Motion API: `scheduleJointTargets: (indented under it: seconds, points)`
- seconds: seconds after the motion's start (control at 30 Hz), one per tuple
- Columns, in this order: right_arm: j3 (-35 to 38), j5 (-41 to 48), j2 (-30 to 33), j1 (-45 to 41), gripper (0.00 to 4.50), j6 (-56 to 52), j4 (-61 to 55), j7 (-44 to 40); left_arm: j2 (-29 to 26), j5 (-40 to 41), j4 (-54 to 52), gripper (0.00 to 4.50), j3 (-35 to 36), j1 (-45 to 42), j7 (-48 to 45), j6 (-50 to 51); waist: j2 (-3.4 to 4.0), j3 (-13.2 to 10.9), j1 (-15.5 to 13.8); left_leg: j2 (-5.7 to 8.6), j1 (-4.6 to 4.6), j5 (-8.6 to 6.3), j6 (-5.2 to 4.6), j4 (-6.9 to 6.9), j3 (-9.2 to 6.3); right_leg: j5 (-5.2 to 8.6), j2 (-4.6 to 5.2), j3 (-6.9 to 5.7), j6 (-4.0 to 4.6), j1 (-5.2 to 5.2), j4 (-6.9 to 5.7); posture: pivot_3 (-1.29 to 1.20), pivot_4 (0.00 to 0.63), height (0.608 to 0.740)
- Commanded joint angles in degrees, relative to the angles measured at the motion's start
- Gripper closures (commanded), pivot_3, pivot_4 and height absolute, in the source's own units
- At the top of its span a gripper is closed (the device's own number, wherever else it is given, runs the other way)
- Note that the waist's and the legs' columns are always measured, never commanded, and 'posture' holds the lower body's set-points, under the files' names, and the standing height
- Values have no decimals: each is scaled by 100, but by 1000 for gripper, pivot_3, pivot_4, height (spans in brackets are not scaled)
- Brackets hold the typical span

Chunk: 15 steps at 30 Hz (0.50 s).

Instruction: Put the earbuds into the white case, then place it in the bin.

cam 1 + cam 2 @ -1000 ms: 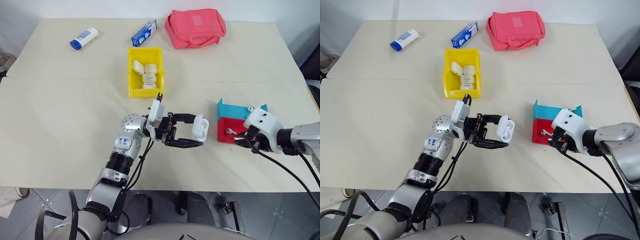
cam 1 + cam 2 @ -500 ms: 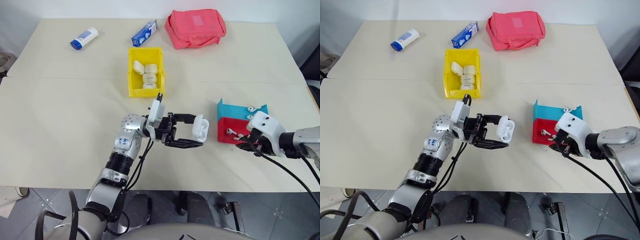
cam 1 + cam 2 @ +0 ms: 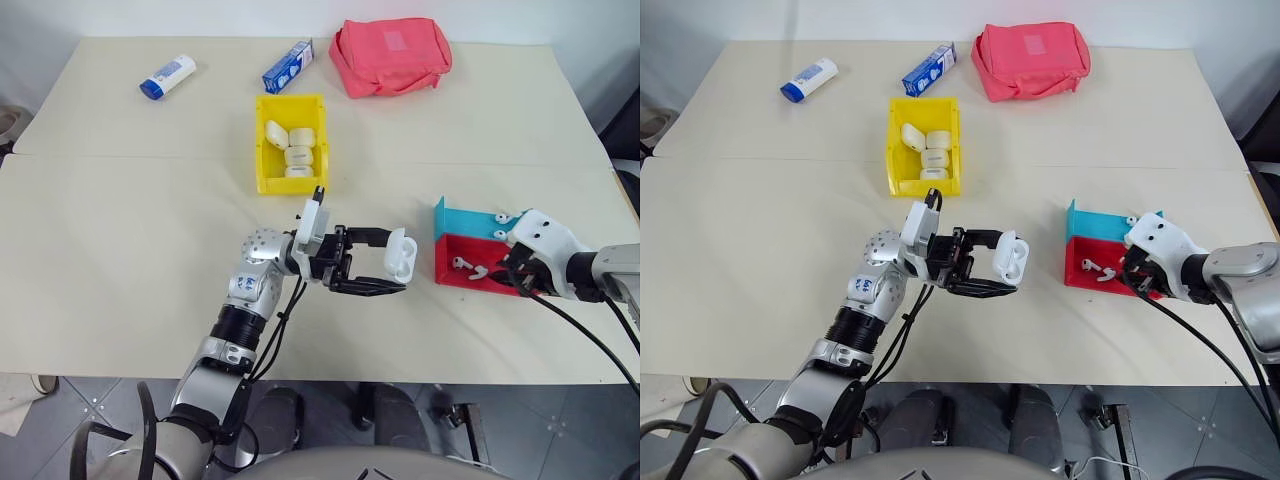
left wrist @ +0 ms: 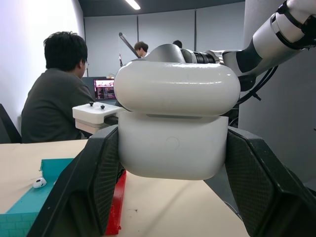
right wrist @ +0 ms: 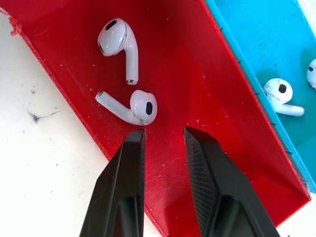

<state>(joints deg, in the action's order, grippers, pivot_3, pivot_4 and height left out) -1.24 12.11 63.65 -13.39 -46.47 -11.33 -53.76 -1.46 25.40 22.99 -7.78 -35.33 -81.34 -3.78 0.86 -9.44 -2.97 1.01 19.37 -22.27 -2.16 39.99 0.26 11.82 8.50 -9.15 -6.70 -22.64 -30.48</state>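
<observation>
L gripper: jaws clamped on white case, lid open, held above table near front edge, centre. R gripper: jaws narrow, nothing between them, tips over red tray beside 2 earbuds lying in it. Teal tray touching red tray's far side, 2 more buds inside; both trays near table's right edge. Yellow bin mid-table toward back edge, w/ cream cases. Back edge: pink pouch, blue box, tube.

A lab or shared office, pale work table on grey tiled floor, lit room behind with a ceiling strip light, seated person facing an open laptop, 2 more people beyond
</observation>
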Motion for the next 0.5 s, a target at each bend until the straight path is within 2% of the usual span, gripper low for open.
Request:
scheduleJointTargets:
  seconds: [0.03, 0.17, 0.5]
  points:
    - [410, 294, 120, -29, 3244, -286, -639, -101, 11, 94, -138, 1699, 27, -41, 13, -31, 1, -1, -1, 0, 0, 0, 0, 0, 0, 0, 0, 0, 0, 0, 0, 0, 150, 740]
    - [492, 544, 52, 61, 3244, -583, -1145, -102, 18, 96, -116, 1699, 33, -59, 17, -27, 2, -1, -4, -5, 1, -1, 2, 0, -1, 0, -2, -1, 0, -1, 6, 0, 150, 740]
    - [206, 528, -211, 22, 3244, -555, -995, 94, 7, 94, -132, 1699, 36, -54, 22, -22, 2, -1, -4, -4, 3, -3, 0, -1, -1, 0, -2, -1, 0, -1, 12, 0, 150, 740]
